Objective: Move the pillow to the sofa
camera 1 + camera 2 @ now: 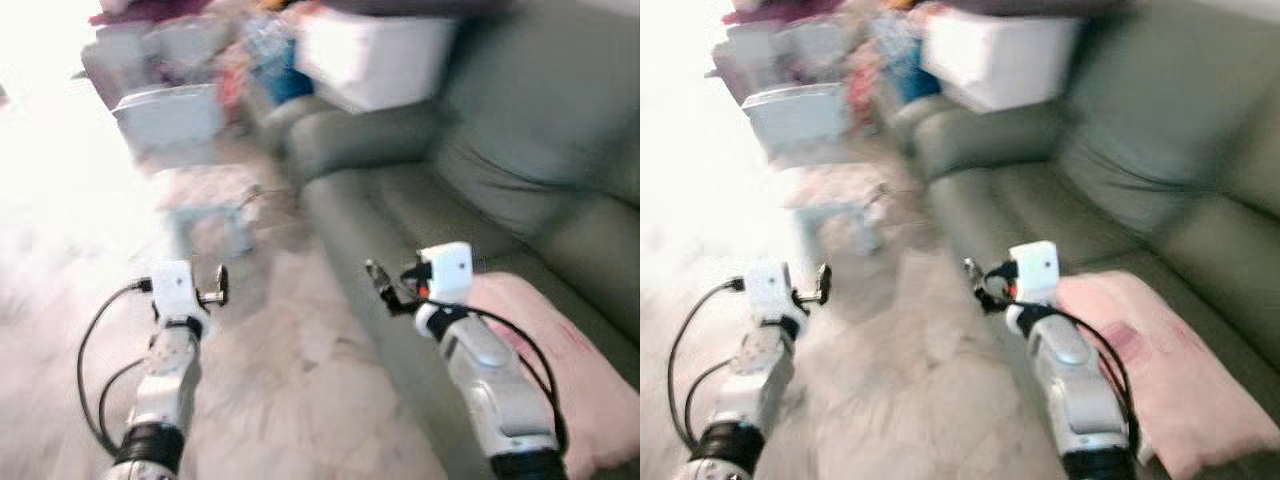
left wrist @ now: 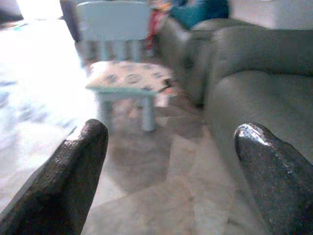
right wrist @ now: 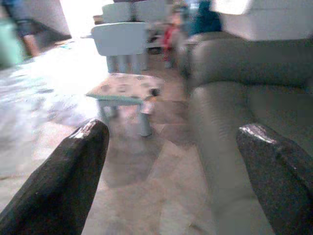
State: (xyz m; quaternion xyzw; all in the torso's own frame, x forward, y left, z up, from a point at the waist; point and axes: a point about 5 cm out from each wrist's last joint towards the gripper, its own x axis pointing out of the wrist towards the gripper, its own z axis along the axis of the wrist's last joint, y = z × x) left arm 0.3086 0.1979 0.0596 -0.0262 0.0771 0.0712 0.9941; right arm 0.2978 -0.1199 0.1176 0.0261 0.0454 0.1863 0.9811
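My sofa [image 1: 520, 170] is a dull grey-green, and the pillow [image 1: 590, 370] on its seat is pale pink with a darker pink patch. The floor [image 1: 290, 370] is beige, veined marble. The little chair [image 2: 128, 81] has light blue legs and a cream pillow printed with rounded motifs. My tool fingers [image 2: 73, 171] are glossy black; my arms [image 1: 495, 375] are silver with white wrist blocks. A white box [image 1: 375, 55] tops the sofa arm.

Two silver arms with white wrist blocks and looping black cables; left gripper [image 1: 218, 285] and right gripper [image 1: 380, 280] have black fingers [image 2: 73, 181].
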